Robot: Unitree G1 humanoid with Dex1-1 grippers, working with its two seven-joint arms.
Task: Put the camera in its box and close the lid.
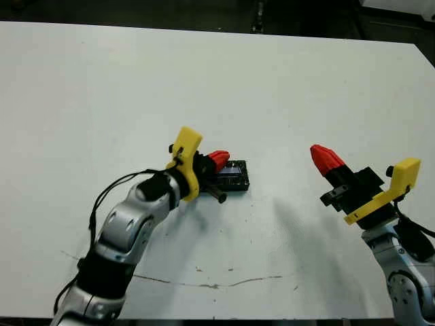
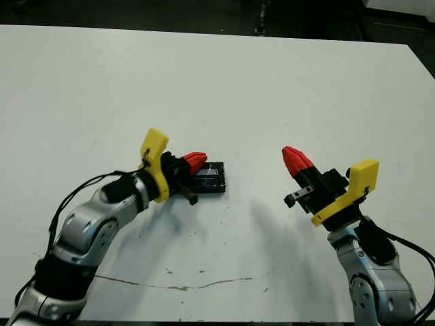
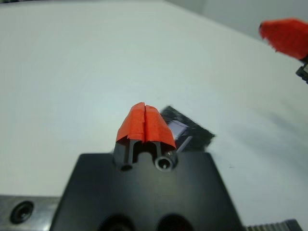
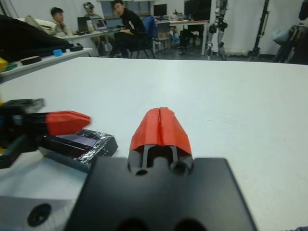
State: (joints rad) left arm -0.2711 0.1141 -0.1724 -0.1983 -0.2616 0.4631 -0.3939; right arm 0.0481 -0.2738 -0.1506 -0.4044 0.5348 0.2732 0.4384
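Observation:
The lid (image 1: 234, 176), black and glossy with silvery speckles and a pale strip, lies flat near the middle of the table. The closed box shows beneath it; only the camera is hidden. My left gripper (image 1: 219, 159) is shut, its red tips over the lid's left end; I cannot tell whether they touch it. In the left wrist view the shut fingertips (image 3: 145, 122) sit just before the lid (image 3: 190, 132). My right gripper (image 1: 325, 158) is shut on nothing and raised well to the right of the lid. The right wrist view shows the lid (image 4: 84, 143) under the left gripper (image 4: 67, 121).
The white table (image 1: 204, 81) stretches wide around the lid. A thin dark crack line (image 1: 204, 282) runs along the near part of the tabletop. Beyond the far edge several people (image 4: 120, 24) sit at desks among chairs and equipment.

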